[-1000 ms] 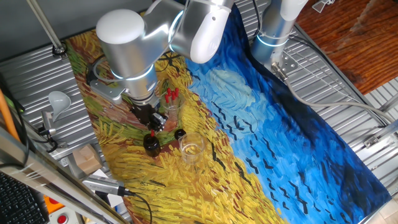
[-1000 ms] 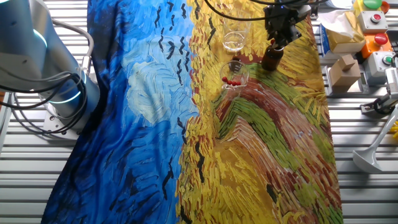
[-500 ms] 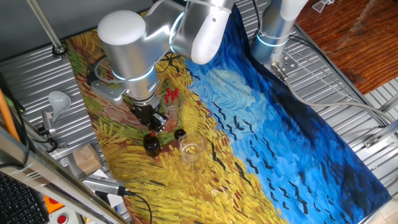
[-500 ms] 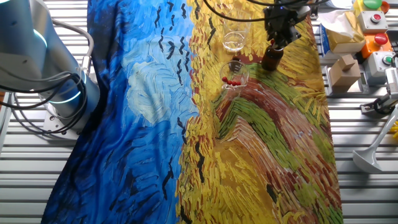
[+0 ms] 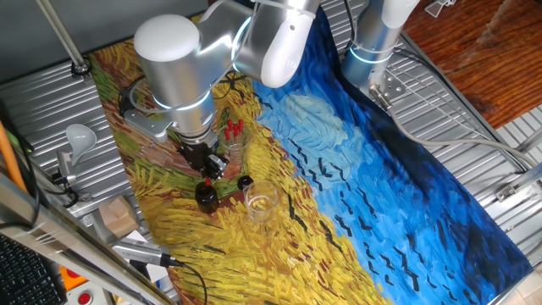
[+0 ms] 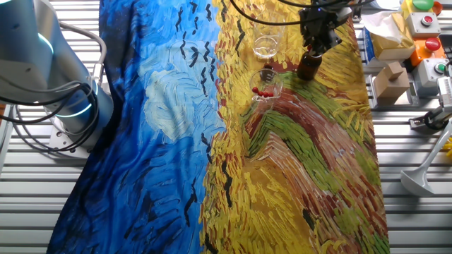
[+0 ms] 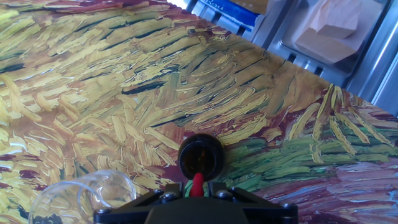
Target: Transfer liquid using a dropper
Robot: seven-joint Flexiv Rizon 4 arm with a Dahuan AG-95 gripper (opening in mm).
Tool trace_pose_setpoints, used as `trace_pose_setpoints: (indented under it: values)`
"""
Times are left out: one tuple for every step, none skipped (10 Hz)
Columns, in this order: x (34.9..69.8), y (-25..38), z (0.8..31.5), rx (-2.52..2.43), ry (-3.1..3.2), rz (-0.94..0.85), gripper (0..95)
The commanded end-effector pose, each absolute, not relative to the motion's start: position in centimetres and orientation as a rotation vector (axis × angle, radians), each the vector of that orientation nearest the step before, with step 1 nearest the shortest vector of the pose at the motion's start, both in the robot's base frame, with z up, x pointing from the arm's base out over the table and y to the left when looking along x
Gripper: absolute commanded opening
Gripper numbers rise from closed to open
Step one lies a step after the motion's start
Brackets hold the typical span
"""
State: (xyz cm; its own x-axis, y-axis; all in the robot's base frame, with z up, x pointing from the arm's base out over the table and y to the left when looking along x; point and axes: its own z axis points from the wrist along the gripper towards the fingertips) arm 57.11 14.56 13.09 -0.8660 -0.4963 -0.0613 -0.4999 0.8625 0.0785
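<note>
Red-bulbed dropper [image 7: 197, 184] stands upright, tip in bottle [image 7: 201, 156].

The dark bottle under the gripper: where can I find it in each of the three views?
One fixed view: dark bottle lower left of centre, below the gripper.
The other fixed view: bottle near the top right.
Hand view: its round mouth at bottom centre.
Shared landmark: the empty glass beside it.
</note>
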Motion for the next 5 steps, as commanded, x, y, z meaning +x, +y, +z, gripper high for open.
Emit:
trace_pose_setpoints:
  values:
    - [57.12,14.55,13.09,-0.805,2.991,0.142,19.0]
    - [57.12,14.55,13.09,-0.806,2.990,0.142,19.0]
    - [57.12,14.55,13.09,-0.806,2.990,0.143,0.0]
    - [57.12,14.55,13.09,-0.808,2.989,0.142,0.0]
    - [57.12,14.55,13.09,-0.809,2.989,0.142,0.0]
